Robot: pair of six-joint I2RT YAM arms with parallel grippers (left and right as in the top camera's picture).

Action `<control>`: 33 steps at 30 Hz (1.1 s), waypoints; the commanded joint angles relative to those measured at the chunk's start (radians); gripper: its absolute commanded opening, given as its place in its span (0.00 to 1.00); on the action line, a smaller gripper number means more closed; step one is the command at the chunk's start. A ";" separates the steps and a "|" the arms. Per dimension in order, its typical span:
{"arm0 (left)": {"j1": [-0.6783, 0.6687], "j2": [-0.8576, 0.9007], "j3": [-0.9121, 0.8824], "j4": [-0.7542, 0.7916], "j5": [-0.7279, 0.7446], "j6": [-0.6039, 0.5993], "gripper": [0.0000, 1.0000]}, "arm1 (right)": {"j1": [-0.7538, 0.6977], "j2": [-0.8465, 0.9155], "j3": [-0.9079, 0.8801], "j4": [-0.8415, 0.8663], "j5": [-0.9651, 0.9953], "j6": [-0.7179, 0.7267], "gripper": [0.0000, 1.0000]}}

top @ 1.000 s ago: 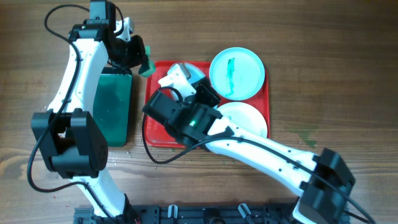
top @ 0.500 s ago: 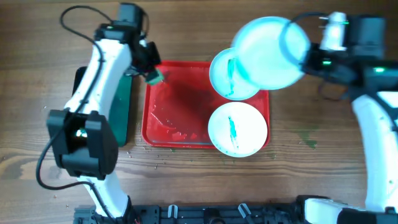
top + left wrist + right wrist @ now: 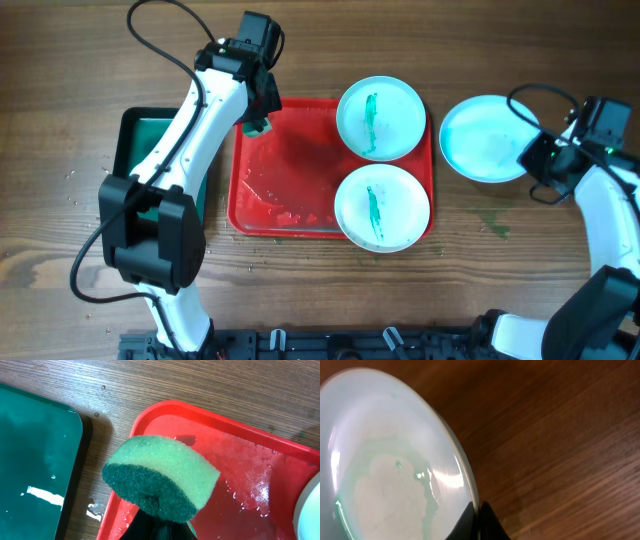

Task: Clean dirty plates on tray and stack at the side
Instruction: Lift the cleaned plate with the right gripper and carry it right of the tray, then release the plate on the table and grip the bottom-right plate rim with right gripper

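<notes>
Plate (image 3: 487, 138) has moved right, off the tray (image 3: 290, 150).

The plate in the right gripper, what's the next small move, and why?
Probably lower the plate flat onto the table and let go: the right gripper is shut on its rim, it hangs beside the red tray, and two streaked plates sit on that tray.

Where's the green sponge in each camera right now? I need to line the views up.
Overhead: the sponge sits upper centre-left, at the red tray's far left corner.
Left wrist: the sponge fills the centre, close to the lens.
Right wrist: not in it.
Shared landmark: the red tray's edge next to the green tray, seen in the overhead and left wrist views.
</notes>
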 commanded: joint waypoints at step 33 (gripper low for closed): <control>-0.003 0.009 -0.002 0.015 -0.031 -0.023 0.04 | 0.449 -0.010 -0.076 -0.261 -0.227 -0.008 0.32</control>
